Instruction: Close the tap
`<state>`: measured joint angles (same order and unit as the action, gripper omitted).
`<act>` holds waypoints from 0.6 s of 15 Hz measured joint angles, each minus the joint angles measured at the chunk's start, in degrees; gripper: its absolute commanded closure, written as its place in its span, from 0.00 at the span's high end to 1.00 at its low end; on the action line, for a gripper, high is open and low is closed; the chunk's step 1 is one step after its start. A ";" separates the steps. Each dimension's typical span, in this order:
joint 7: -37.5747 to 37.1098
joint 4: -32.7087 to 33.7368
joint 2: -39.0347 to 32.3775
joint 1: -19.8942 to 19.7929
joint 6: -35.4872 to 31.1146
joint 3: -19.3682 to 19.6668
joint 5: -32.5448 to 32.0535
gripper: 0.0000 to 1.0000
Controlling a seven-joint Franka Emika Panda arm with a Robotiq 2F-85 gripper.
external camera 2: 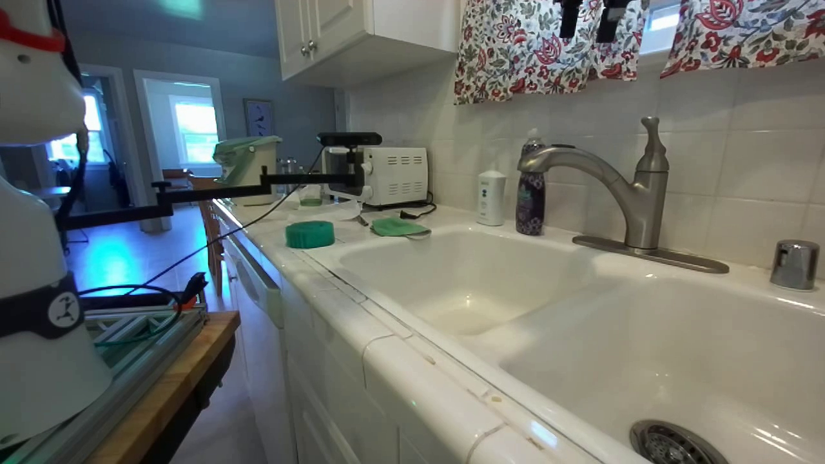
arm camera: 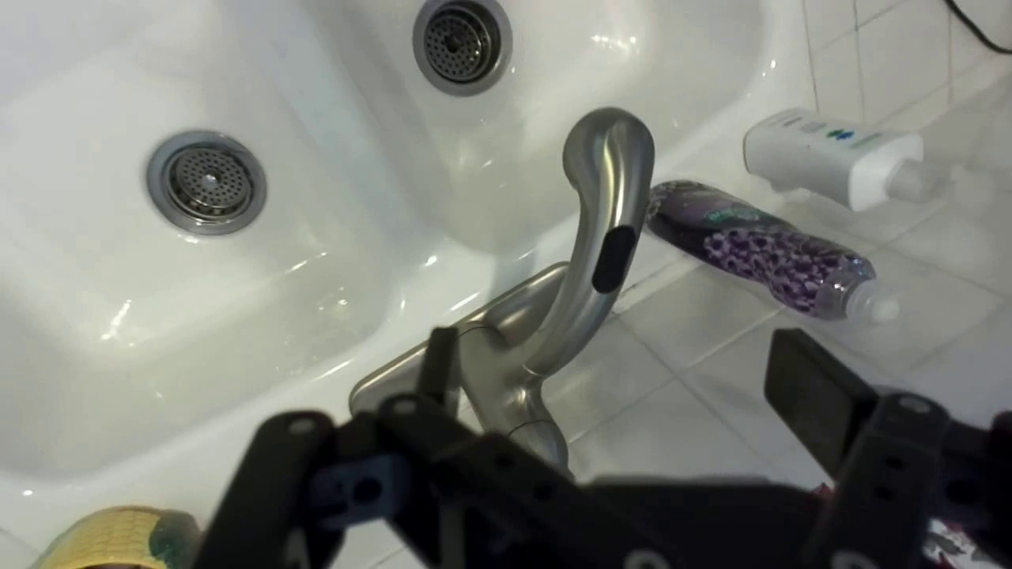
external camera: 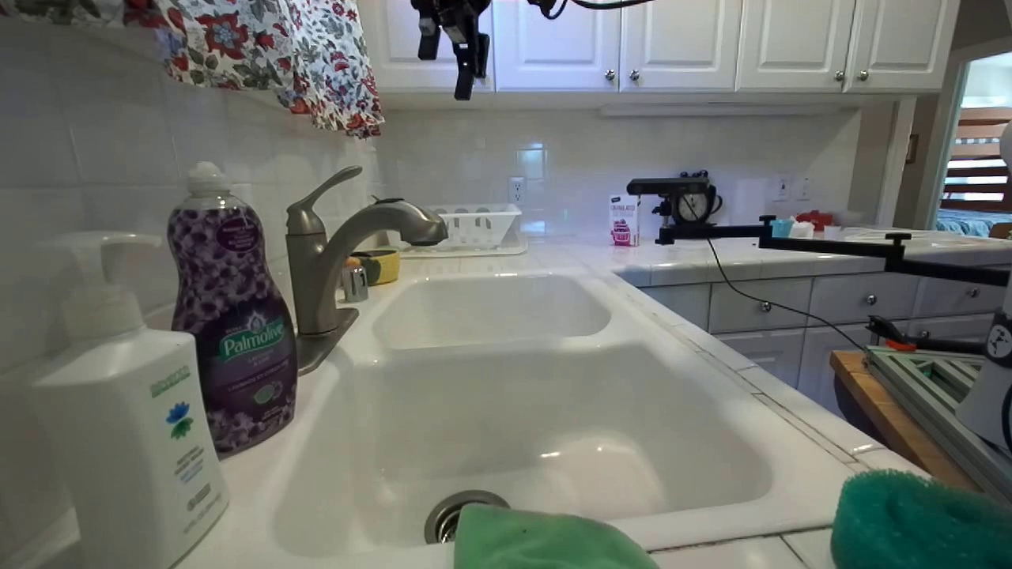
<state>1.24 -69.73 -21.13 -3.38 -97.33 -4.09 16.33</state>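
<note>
The tap [external camera: 312, 276] is brushed grey metal and stands behind the double sink. It also shows in an exterior view [external camera 2: 644, 209] and the wrist view [arm camera: 506, 367]. Its spout arches over the basin. Its lever [external camera: 328, 188] slants up and toward the spout side in an exterior view; it looks upright in an exterior view [external camera 2: 652, 145]. In the wrist view the lever is hidden behind the gripper. My gripper [arm camera: 617, 359] is open, with nothing between its fingers. It hangs well above the tap in both exterior views [external camera: 449, 67] [external camera 2: 588, 31], apart from it.
A purple soap bottle [external camera: 237, 332] and a white pump dispenser [external camera: 134, 427] stand beside the tap. A floral curtain [external camera 2: 515, 51] hangs behind the gripper. A chrome cap [external camera 2: 794, 264] and a yellow holder [arm camera: 118, 541] sit on the tap's far side. Wall cabinets [external camera: 553, 43] are overhead.
</note>
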 measured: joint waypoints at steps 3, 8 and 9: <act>4.42 -2.36 2.58 1.26 0.56 -0.03 -5.48 1.00; 4.54 -2.58 2.61 1.35 0.48 0.04 -5.75 1.00; 4.54 -2.57 2.61 1.35 0.48 0.03 -5.74 1.00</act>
<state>5.78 -72.29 -18.52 -2.04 -96.85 -4.06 10.58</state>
